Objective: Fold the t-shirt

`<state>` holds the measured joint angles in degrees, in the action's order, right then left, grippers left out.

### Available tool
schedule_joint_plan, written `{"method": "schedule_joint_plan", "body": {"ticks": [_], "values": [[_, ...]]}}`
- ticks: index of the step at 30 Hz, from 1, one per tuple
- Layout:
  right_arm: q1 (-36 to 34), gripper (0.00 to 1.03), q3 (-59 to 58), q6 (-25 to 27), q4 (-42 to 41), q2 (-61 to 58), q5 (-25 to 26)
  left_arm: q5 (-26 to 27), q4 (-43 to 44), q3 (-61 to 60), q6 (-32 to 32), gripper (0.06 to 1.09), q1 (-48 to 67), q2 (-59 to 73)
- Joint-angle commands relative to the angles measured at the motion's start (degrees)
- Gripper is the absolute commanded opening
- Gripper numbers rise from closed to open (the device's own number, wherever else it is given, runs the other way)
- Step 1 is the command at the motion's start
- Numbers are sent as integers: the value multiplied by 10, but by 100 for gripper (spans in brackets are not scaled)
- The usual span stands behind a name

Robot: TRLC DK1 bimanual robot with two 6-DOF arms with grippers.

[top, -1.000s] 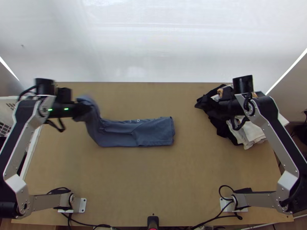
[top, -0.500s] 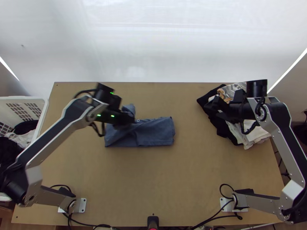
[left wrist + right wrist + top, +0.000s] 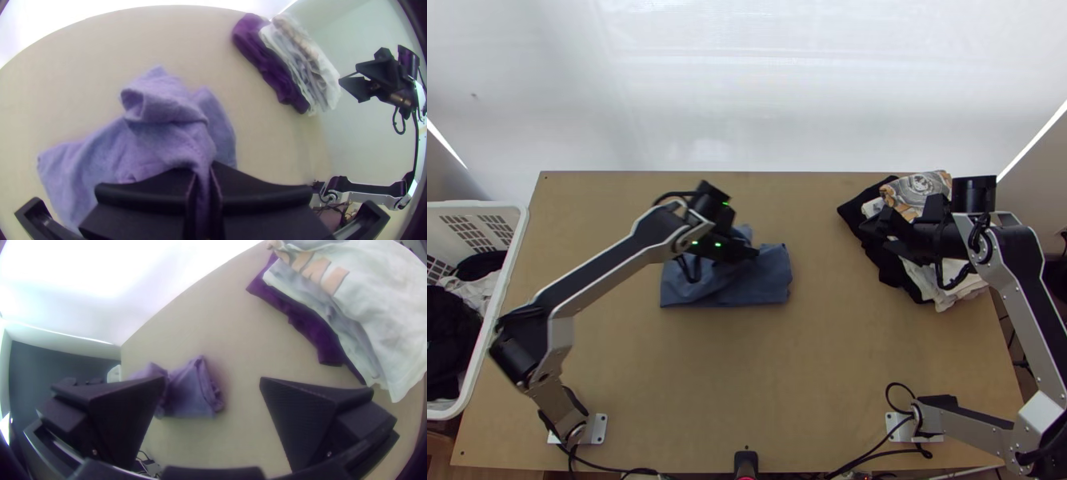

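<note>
The blue-grey t-shirt lies folded into a short strip left of the table's middle, its left part lifted and doubled over toward the right. My left gripper is over it, pinching the cloth. In the left wrist view a ridge of the shirt runs between the closed fingers of my left gripper. My right gripper hangs open above the pile of clothes at the right. The right wrist view has my right gripper with its fingers wide apart and the shirt farther off.
The pile at the right holds a black garment under white and printed ones. A white basket with dark and white clothes stands at the left edge. Bare table stretches in front of the shirt.
My left gripper has moved right across the table, carrying the shirt's left end over the rest, so the strip is shorter. My right gripper has shifted slightly right and toward the near edge.
</note>
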<state>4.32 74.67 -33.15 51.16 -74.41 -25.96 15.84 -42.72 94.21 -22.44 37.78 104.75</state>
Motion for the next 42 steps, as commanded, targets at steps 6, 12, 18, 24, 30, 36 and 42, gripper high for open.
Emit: {"method": "schedule_joint_plan", "body": {"ticks": [6, 12, 18, 24, 30, 36, 42], "values": [[-2, 98, -13, -7, 0, 18, 0, 13, -32, 115, 21, 104, 70, 61], [47, 98, -47, -9, -14, 17, 0, 38, -40, 153, 10, 104, 61, 17], [152, 98, -76, -18, -34, -40, 44, 47, -72, 153, 25, 104, 10, -18], [271, 98, -76, -19, -73, -132, 134, 58, -127, 123, 47, 104, -51, -55], [347, 98, 11, -12, -73, -211, 189, 58, -127, 96, 49, 104, -82, -91], [370, 93, 94, -6, -78, -283, 174, 58, -127, 84, 49, 104, -111, -110], [364, 76, 143, 15, -80, -351, 217, 58, -127, 80, 49, 104, -129, -123]]}}
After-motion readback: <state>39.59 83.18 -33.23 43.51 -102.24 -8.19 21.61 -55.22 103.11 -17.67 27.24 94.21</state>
